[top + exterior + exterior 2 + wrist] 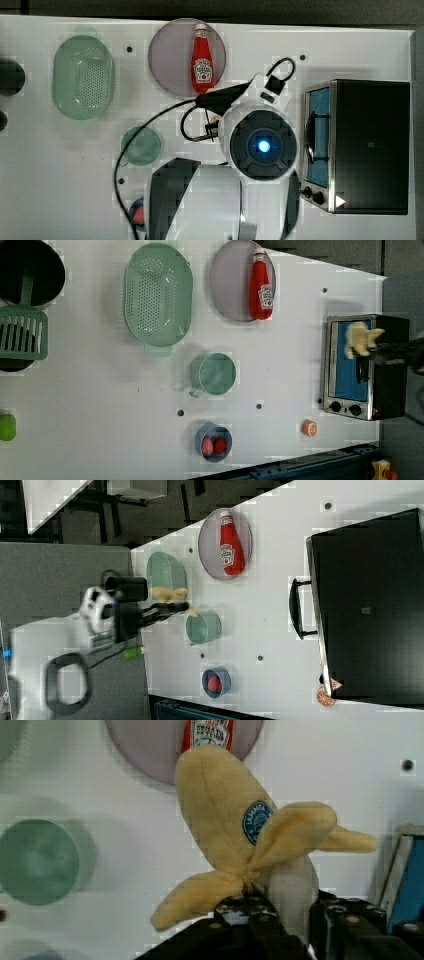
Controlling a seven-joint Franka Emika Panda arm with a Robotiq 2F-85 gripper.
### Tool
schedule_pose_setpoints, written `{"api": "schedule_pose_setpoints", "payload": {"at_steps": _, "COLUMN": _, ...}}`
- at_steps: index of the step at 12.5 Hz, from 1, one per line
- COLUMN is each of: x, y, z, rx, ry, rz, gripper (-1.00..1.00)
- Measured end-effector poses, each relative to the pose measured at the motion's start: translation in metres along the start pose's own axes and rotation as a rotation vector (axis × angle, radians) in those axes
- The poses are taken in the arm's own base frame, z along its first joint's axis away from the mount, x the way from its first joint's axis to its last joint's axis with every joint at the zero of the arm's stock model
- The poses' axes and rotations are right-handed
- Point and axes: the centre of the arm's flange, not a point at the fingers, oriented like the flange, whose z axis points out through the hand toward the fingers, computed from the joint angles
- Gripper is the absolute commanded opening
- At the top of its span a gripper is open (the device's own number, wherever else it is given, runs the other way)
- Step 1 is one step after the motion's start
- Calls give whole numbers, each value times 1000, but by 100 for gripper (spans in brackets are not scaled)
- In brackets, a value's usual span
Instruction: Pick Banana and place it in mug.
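Observation:
A plush banana [235, 830], pale yellow with a blue sticker and peeled flaps, is held up off the table with my gripper [290, 907] shut on its lower end. In the left view the banana [361, 339] hangs in front of the toaster oven, with the gripper [381, 347] on the left view's right of it. In the right view the banana [169, 595] and gripper [172, 609] hover beside the mug [203, 627]. The teal-green mug [141, 145] stands upright and empty on the white table, to the top view's left of my arm. It is also in the left view [215, 373] and the wrist view [37, 861].
A ketchup bottle [202, 60] lies on the pink plate [165, 55]. A pale green colander [83, 77] sits toward the top view's left. A toaster oven [357, 145] stands at the top view's right. A blue bowl with red fruit [214, 442] and an orange slice [309, 428] lie near the table's edge.

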Motion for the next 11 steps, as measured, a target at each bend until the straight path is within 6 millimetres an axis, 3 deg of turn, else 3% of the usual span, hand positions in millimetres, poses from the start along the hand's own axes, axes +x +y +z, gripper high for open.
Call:
{"api": "schedule_pose_setpoints", "payload": {"at_steps": 1, "x": -5, "y": -4, "z": -23, "rx": 5, "ry": -25, "rz": 31, "gripper": -57}}
{"api": "schedule_pose_setpoints", "payload": {"at_steps": 2, "x": -5, "y": -8, "z": -34, "rx": 7, "ry": -40, "rz": 54, "gripper": -56}}
{"api": "schedule_pose_setpoints", "payload": {"at_steps": 4, "x": 2, "y": -42, "z": -36, "rx": 15, "ry": -48, "rz": 129, "gripper": -56}}
{"api": "schedule_pose_setpoints", "payload": {"at_steps": 6, "x": 6, "y": -81, "z": -21, "rx": -27, "ry": -94, "rz": 152, "gripper": -57}}
{"api": "schedule_pose_setpoints", "payload": {"at_steps": 11, "x": 8, "y": -225, "z": 45, "rx": -12, "ry": -220, "rz": 225, "gripper": -57}}
